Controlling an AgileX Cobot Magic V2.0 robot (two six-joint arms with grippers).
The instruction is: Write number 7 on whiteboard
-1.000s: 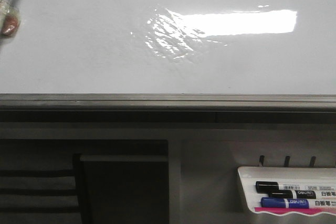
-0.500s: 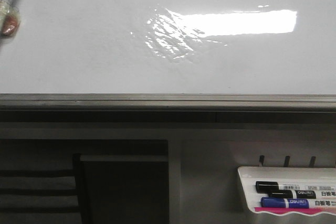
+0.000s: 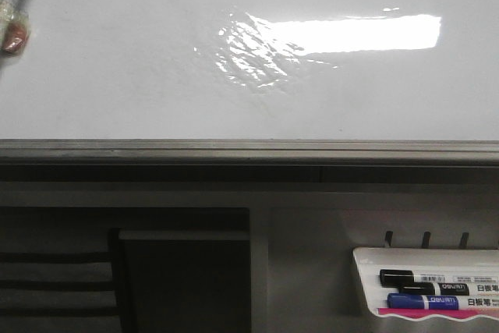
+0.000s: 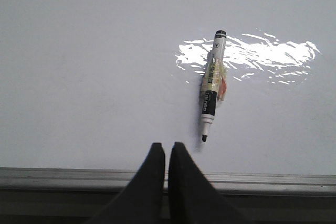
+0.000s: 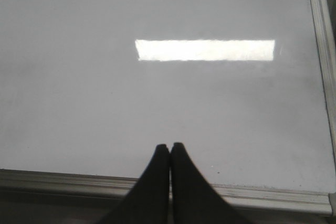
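The whiteboard [image 3: 117, 76] is glossy white with a bright rectangular glare and a grey edge rail [image 3: 249, 150]. No number 7 shows on it. A black marker wrapped in tape lies on the board at the far left in the front view [image 3: 12, 9]. It also shows in the left wrist view [image 4: 211, 85], uncapped, tip towards the rail. My left gripper [image 4: 166, 146] is shut and empty, over the board's edge, a little aside from the marker tip. My right gripper [image 5: 170, 146] is shut and empty over the board [image 5: 157, 103] near the rail. Neither gripper shows in the front view.
A small white marker tray [image 3: 366, 286] hangs below the board at the right, holding two black markers [image 3: 421, 278] and a blue marker [image 3: 425, 302]. A dark frame and shelf [image 3: 183, 235] lie below the rail at the left.
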